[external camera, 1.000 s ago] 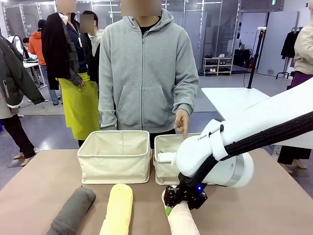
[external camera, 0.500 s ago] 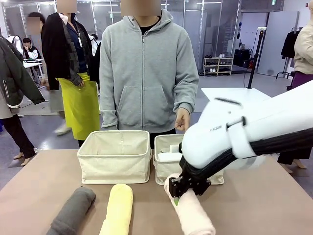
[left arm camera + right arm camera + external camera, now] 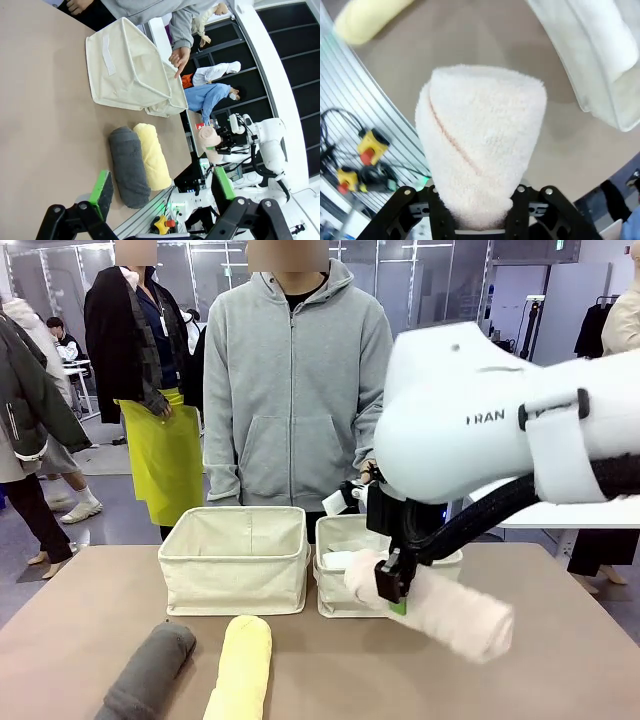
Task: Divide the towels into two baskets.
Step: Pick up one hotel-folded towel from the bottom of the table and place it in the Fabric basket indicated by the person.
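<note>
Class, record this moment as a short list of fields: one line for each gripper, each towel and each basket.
left gripper: open, holding nothing
right gripper: shut on the pink towel
pink towel: held clear of the table, in front of the right basket
grey towel: lying on the table
yellow towel: on the table beside the grey towel
white towel: inside the right basket
left basket: beside the right basket, no towel seen inside

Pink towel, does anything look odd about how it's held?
Yes: the right gripper clamps the pink towel near one end, so the long free end juts sideways and sags. Nothing spilled.
</note>
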`<state>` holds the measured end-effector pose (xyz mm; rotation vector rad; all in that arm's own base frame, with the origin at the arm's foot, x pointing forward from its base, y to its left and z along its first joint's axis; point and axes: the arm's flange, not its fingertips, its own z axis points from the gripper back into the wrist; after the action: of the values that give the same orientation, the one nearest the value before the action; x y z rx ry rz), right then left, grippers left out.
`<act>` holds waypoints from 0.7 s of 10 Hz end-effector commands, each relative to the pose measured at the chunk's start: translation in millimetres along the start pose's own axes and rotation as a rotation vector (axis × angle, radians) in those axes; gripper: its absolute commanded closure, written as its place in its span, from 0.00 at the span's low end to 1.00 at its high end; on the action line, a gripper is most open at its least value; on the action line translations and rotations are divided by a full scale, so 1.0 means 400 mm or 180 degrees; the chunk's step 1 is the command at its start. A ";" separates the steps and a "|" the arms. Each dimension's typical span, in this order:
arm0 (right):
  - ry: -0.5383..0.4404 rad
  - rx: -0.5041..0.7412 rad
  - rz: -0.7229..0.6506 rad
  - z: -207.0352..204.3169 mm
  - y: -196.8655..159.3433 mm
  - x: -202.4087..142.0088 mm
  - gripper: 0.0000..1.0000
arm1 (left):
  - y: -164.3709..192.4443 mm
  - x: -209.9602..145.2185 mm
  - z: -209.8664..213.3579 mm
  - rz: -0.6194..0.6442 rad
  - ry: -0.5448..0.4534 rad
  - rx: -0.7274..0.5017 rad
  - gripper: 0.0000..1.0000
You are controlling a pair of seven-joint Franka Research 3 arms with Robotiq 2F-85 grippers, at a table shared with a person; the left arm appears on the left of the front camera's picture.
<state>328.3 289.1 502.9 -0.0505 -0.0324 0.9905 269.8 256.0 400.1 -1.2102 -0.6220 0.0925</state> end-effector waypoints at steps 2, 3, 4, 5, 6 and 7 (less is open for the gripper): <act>-0.0038 -0.0185 0.1138 0.030 -0.019 -0.017 0.77 | -0.004 0.001 0.006 -0.0009 -0.0036 -0.0054 0.00; -0.0168 -0.0130 0.1028 0.023 -0.029 -0.052 0.77 | -0.004 0.001 0.006 -0.0009 -0.0036 -0.0054 0.00; 0.0067 -0.0126 0.0918 0.027 -0.001 0.001 0.77 | -0.004 0.001 0.006 -0.0009 -0.0036 -0.0054 0.00; 0.0067 -0.0126 0.0918 0.027 -0.001 0.001 0.77 | -0.004 0.001 0.006 -0.0009 -0.0036 -0.0054 0.00; 0.0067 -0.0126 0.0918 0.027 -0.001 0.001 0.77 | -0.004 0.001 0.006 -0.0009 -0.0036 -0.0054 0.00; 0.0024 -0.0126 0.1028 0.026 -0.019 -0.011 0.63 | -0.004 0.001 0.006 -0.0009 -0.0036 -0.0054 0.00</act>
<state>332.7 282.3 510.9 -0.0958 -0.0303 1.3048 270.0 255.9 400.1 -1.2102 -0.6216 0.0922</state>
